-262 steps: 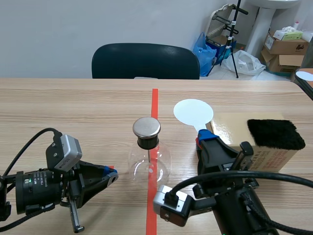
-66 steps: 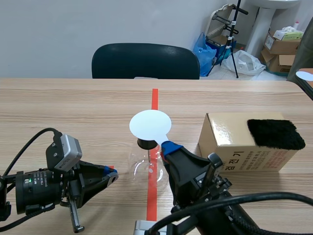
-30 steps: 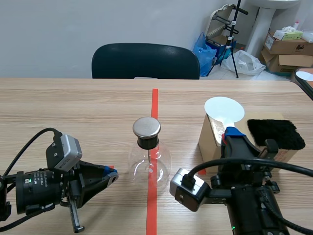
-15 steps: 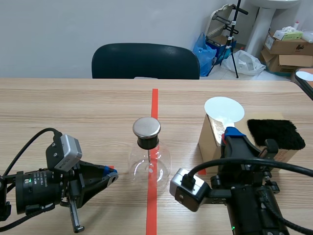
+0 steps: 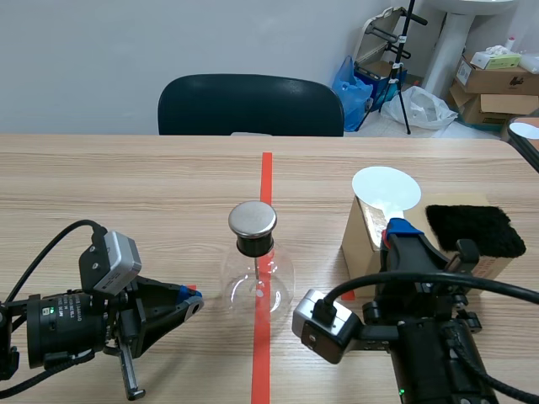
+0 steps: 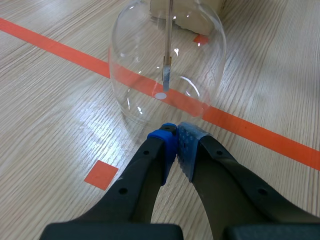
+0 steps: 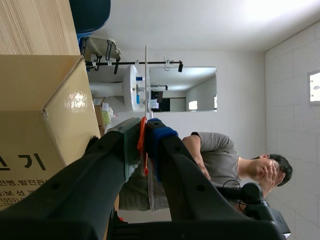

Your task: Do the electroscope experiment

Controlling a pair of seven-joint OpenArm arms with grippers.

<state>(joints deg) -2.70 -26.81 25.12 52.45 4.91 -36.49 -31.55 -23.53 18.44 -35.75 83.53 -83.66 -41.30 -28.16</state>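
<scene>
The electroscope, a clear glass flask [image 5: 257,282] with a round metal cap [image 5: 253,219], stands on the red tape line at the table's middle. Its inner rod and leaf [image 6: 165,75] show through the glass just ahead of my left gripper [image 6: 176,134], which lies low on the table, shut on nothing. My right gripper [image 5: 401,229] is raised beside the cardboard box [image 5: 370,240], shut on the handle of a white round disc paddle [image 5: 386,188]. That paddle [image 7: 146,80] shows edge-on between the fingers. A black fur pad [image 5: 470,230] lies on the box.
A dark chair [image 5: 250,104] stands behind the table. Boxes and bags [image 5: 488,76] sit on the floor at the back right. A person is in the right wrist view [image 7: 220,165], off to the side.
The right gripper carried the paddle over the flask's cap, then back to the right beside the box. Over the last second nothing has moved. The left arm stayed still.
</scene>
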